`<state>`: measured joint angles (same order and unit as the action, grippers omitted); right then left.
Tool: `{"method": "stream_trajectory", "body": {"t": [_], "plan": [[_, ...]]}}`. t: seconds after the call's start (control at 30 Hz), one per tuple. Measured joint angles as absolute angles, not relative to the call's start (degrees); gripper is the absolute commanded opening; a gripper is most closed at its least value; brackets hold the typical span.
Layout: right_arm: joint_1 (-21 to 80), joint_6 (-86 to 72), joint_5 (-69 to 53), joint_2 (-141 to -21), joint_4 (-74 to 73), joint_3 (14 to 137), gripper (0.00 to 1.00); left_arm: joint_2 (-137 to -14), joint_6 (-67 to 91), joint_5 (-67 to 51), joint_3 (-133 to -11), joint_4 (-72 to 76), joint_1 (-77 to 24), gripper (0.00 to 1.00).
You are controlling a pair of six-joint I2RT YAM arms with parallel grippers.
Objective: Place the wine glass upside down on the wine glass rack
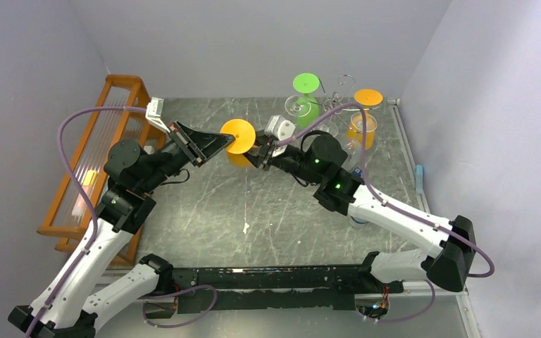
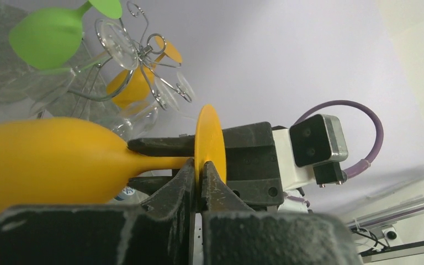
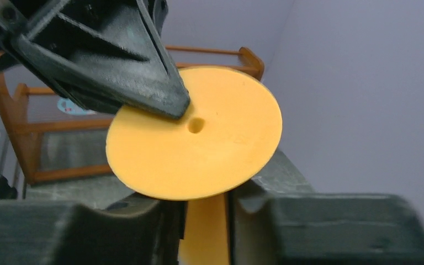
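An orange wine glass (image 1: 238, 136) is held upside down above the table between both grippers. My left gripper (image 1: 220, 143) is shut on the rim of its round foot (image 2: 210, 138), pinching the disc edge (image 2: 201, 174). My right gripper (image 1: 253, 155) is opening around the stem (image 3: 207, 226) just behind the foot (image 3: 199, 132). The bowl (image 2: 49, 163) points down. The chrome wine glass rack (image 1: 332, 98) stands at the back right; its curled arms (image 2: 149, 52) hold other glasses.
On the chrome rack hang a green glass (image 1: 306, 98), an orange glass (image 1: 363, 125) and a clear glass (image 1: 297, 107). An orange wooden slatted rack (image 1: 91, 162) stands along the left wall. Walls close in on the left, back and right.
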<state>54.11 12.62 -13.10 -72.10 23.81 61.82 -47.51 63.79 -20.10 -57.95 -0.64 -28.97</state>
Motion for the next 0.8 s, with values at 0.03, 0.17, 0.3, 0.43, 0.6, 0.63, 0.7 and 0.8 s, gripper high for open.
{"method": "stream_trajectory", "body": {"t": [0.03, 0.17, 0.3, 0.43, 0.6, 0.63, 0.7, 0.8], "plan": [[54.0, 12.1, -13.2, -72.0, 22.6, 62.3, 0.44, -47.3, 63.4, -20.1, -58.0, -0.2, -29.0, 0.05], [54.2, 10.2, -14.3, -70.4, 18.9, 62.7, 0.58, -46.5, 61.6, -20.2, -58.0, -0.1, -29.2, 0.05], [54.4, 7.7, -15.2, -65.9, 15.5, 61.9, 0.62, -45.3, 59.7, -19.5, -57.9, 1.0, -29.2, 0.05], [54.4, 4.1, -15.8, -62.0, 12.9, 61.9, 0.67, -43.5, 58.1, -18.8, -57.6, 2.2, -29.2, 0.05], [54.5, -6.7, -14.9, -59.9, 9.9, 63.6, 0.68, -42.5, 56.8, -18.2, -57.1, 3.2, -29.2, 0.05], [54.5, -9.7, -14.3, -60.3, 9.0, 64.8, 0.68, -42.5, 56.6, -18.2, -57.1, 3.4, -29.2, 0.05], [54.5, -14.7, -13.1, -61.2, 7.7, 66.8, 0.66, -42.5, 56.3, -18.2, -57.0, 3.6, -29.2, 0.05], [54.5, -22.5, -10.5, -63.0, 6.0, 69.6, 0.62, -42.6, 56.1, -18.2, -56.9, 3.6, -29.2, 0.05]]}}
